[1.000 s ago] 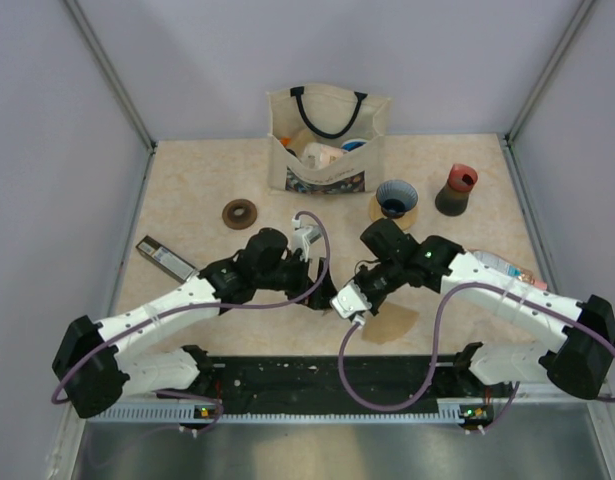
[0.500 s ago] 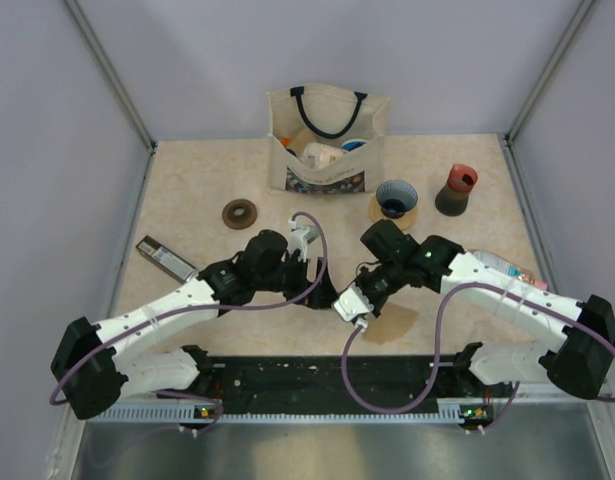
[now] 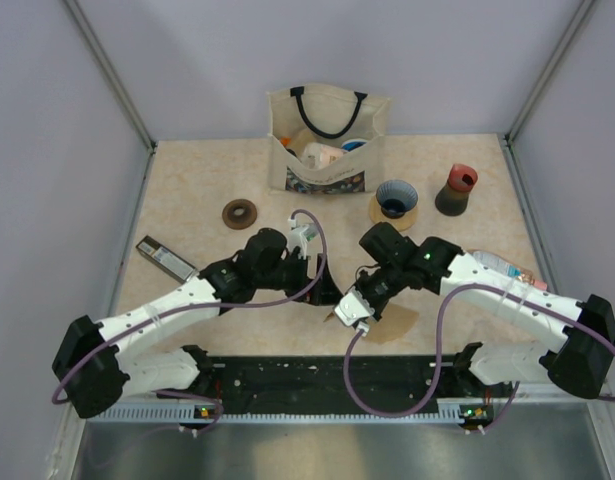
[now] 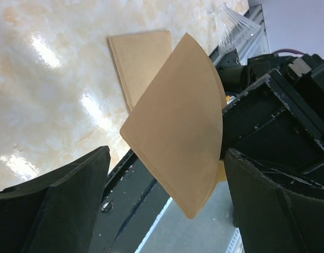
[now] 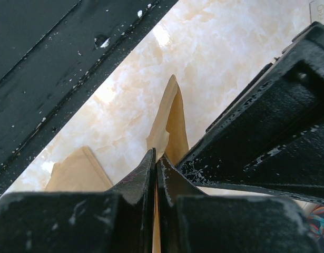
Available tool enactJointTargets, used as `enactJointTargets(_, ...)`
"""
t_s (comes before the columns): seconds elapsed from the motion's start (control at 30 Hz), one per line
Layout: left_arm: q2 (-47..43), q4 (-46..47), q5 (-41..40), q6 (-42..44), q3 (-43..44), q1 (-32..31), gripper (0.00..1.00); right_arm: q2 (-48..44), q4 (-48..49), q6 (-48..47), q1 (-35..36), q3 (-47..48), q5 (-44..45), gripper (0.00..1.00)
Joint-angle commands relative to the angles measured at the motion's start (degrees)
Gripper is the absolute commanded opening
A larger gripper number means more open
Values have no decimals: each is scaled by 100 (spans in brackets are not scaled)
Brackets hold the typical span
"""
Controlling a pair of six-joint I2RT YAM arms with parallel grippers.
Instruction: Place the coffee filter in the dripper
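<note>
My right gripper (image 3: 349, 308) is shut on a light-brown paper coffee filter (image 4: 177, 121) and holds it on edge above the table's near side. In the right wrist view the fingers pinch the filter (image 5: 171, 121) close together. My left gripper (image 3: 325, 290) is open, and its two fingers straddle the filter with a gap on the left side. Its right finger (image 4: 280, 211) is close to the paper. A second filter (image 3: 395, 322) lies flat on the table; it also shows in the left wrist view (image 4: 138, 58). The blue dripper (image 3: 395, 198) stands upright on its tan ring base at the back, away from both grippers.
A cream tote bag (image 3: 327, 140) with items stands at the back centre. A dark grinder with a red top (image 3: 455, 190) is right of the dripper. A brown ring (image 3: 239, 212) and a dark flat bar (image 3: 165, 258) lie at left. A clear plastic bottle lies nearby.
My right gripper has stayed almost still with the filter. My left gripper has stayed beside it, and its fingers straddle the filter.
</note>
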Motion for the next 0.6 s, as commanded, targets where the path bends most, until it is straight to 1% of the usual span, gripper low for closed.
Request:
enactJointTargets(0.0, -6, 461, 586, 194, -29, -22, 94, -60, -36, 40, 59, 320, -173, 0)
enactJointTargets(0.13, 125, -128, -99, 265, 77, -30, 91, -104, -45, -12, 68, 303, -226, 0)
enactJointTargets(0.37, 231, 127, 234, 344, -2, -127, 91, -25, -36, 75, 77, 382, -182, 0)
enactJointTargets(0.57, 310, -216, -38, 528, 138, -215, 90, -43, -36, 58, 68, 391, -120, 0)
